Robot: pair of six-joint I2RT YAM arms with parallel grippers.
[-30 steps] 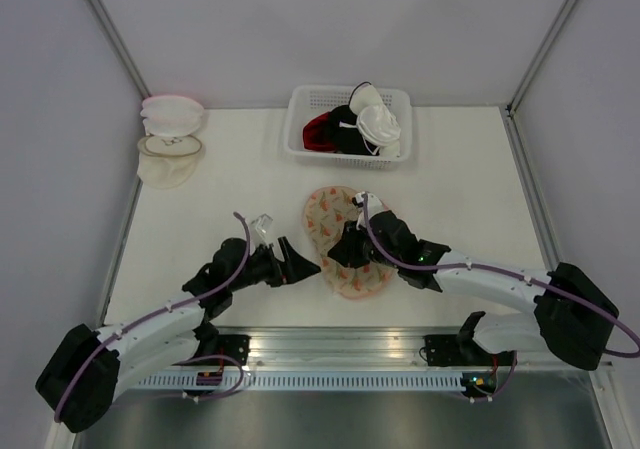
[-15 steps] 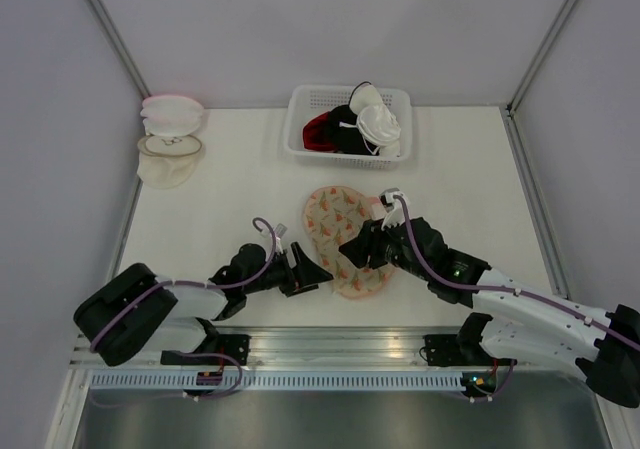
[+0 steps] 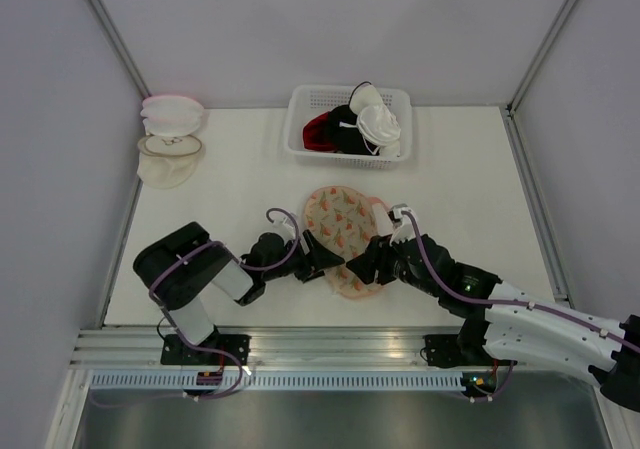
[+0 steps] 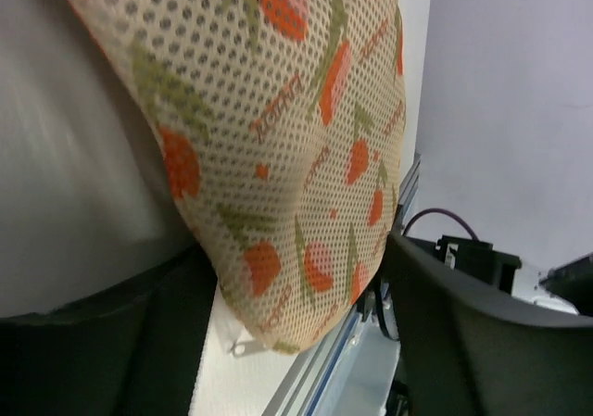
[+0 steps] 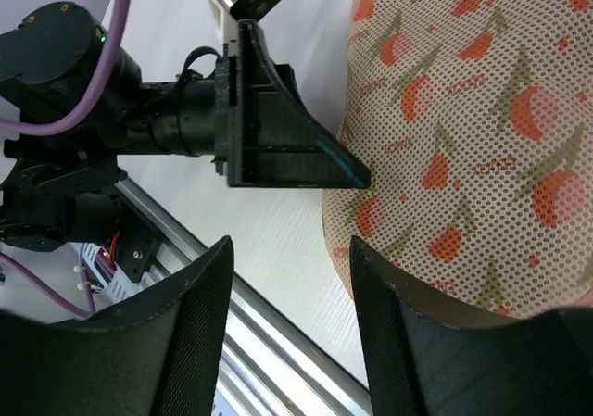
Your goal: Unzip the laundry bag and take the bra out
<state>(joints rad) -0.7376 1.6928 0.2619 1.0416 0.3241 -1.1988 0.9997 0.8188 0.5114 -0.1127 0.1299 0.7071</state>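
Note:
The laundry bag (image 3: 343,231), beige mesh with orange-and-green print, lies flat at the middle of the table. My left gripper (image 3: 330,259) reaches in from the left at the bag's near end. In the left wrist view that gripper (image 4: 292,268) stands open, with the rounded end of the bag (image 4: 278,138) between its jaws and a small metal zipper pull (image 4: 239,346) below it. My right gripper (image 3: 362,266) is at the same near end from the right. It (image 5: 289,249) is open over bare table, one finger lying over the bag's edge (image 5: 463,157). The bra is hidden.
A white lattice basket (image 3: 300,134) with red, black and white garments stands behind the bag. Two domed pouches, one pink-edged (image 3: 170,115) and one white (image 3: 166,159), lie at the back left. A metal rail (image 3: 330,347) runs along the table's near edge.
The left arm has swung right until its jaws reach the bag's near end, and they have narrowed a little. The right gripper has opened and drawn back to the right.

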